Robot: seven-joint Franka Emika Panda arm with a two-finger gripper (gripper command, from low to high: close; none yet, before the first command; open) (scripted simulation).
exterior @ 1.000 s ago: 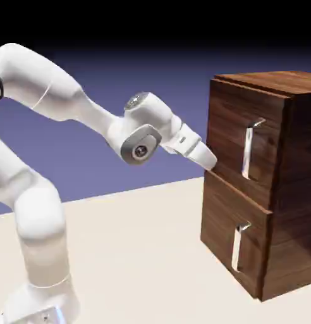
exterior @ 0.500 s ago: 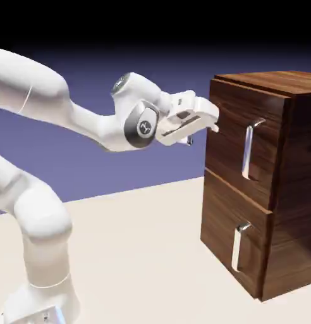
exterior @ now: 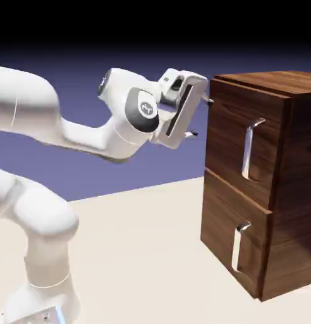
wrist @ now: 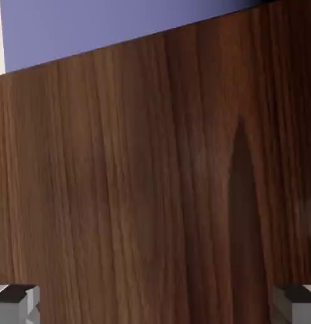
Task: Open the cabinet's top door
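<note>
Turned steeper since the earlier frame, the gripper (exterior: 203,118) now has its fingers spread wide, holding nothing, near the top door (exterior: 239,136). That door sits closed on the cabinet (exterior: 297,243) at the exterior view's right, unchanged.

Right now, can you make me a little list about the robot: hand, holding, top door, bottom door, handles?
Hand: open, in front of the top door, off its handle
Holding: nothing
Top door: shut
Bottom door: shut
Handles: two, silver, one on each door
Hand on a handle: no
</note>
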